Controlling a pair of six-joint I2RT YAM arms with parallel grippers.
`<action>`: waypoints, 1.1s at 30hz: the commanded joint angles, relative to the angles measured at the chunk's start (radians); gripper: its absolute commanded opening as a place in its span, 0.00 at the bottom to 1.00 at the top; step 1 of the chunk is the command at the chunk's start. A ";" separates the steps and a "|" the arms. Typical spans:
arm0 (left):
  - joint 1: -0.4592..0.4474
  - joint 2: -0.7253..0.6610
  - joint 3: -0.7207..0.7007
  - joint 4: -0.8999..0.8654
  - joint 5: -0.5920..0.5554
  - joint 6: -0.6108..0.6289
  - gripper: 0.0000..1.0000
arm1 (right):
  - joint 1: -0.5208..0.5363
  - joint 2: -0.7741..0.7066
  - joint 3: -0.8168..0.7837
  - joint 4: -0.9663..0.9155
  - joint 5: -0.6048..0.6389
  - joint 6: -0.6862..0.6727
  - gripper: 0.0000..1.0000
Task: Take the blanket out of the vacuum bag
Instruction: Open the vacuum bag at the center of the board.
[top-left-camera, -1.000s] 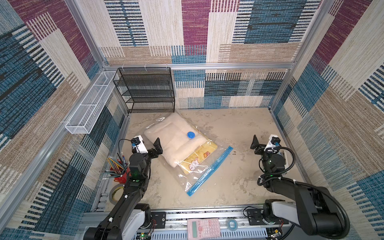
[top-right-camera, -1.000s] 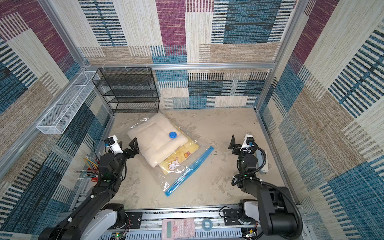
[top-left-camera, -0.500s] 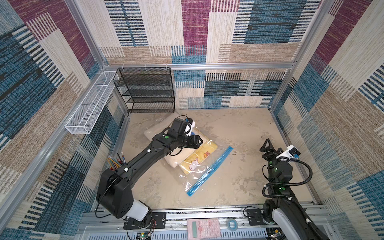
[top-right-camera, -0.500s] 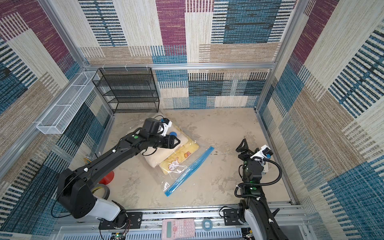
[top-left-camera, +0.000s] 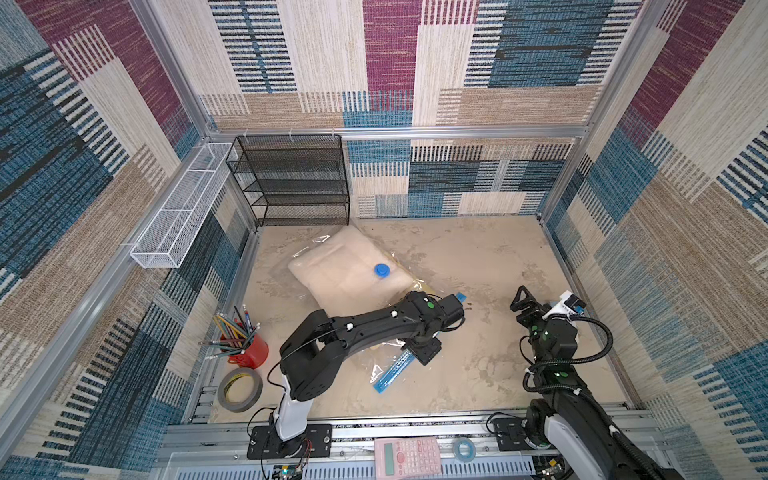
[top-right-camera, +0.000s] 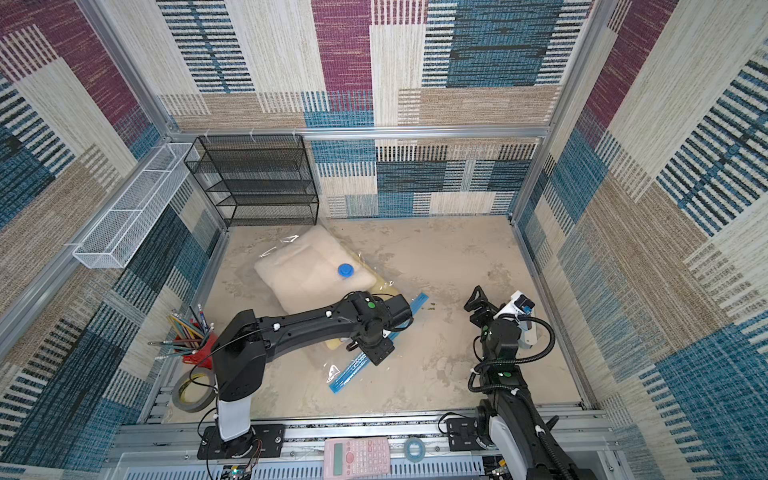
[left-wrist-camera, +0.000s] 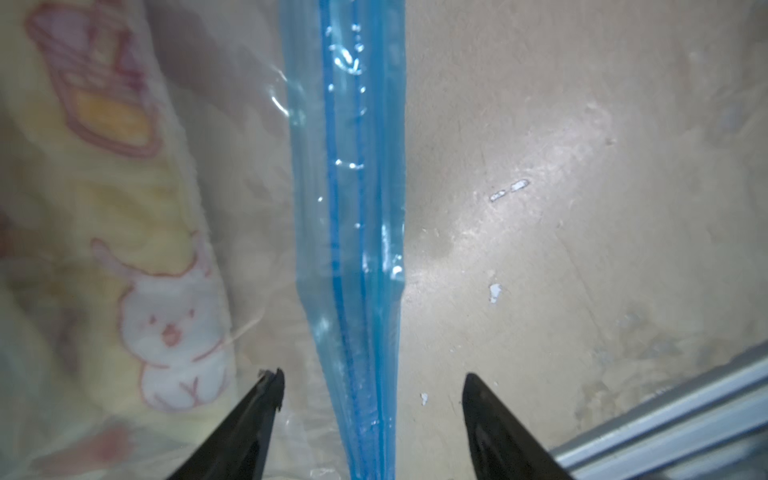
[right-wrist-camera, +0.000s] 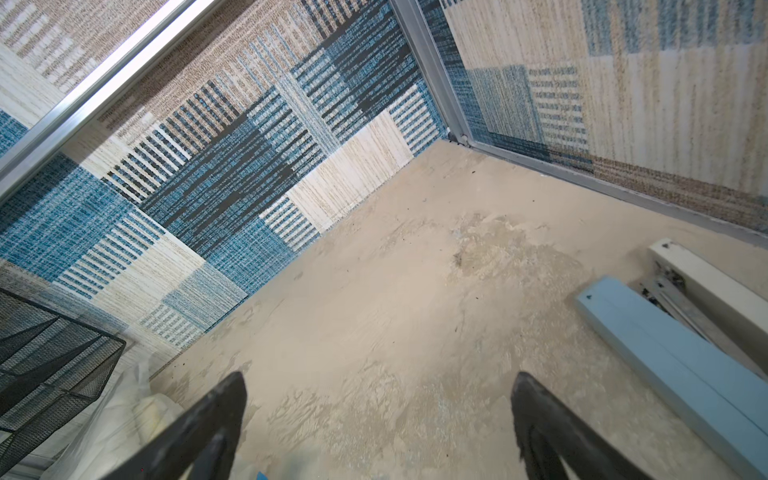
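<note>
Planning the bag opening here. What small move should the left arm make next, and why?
Likely lower the left gripper and close on the blue zip strip: its open fingers straddle it, and the blanket lies inside the vacuum bag.

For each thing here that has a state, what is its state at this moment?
vacuum bag, lying flat, zip strip looks closed
blanket, folded, fully inside the bag
valve cap, on the bag
left gripper, open, jaws astride the zip strip, not gripping
right gripper, open, empty
red cup, upright, holding pencils
</note>
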 joint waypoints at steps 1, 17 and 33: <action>-0.030 0.053 0.064 -0.063 -0.188 0.009 0.73 | 0.000 0.007 -0.003 0.024 -0.005 0.009 1.00; -0.116 0.237 0.266 -0.159 -0.549 0.017 0.48 | 0.000 0.023 -0.016 0.048 -0.010 0.022 1.00; -0.063 0.181 0.253 -0.176 -0.516 0.006 0.00 | 0.000 0.020 -0.014 0.043 -0.022 0.024 1.00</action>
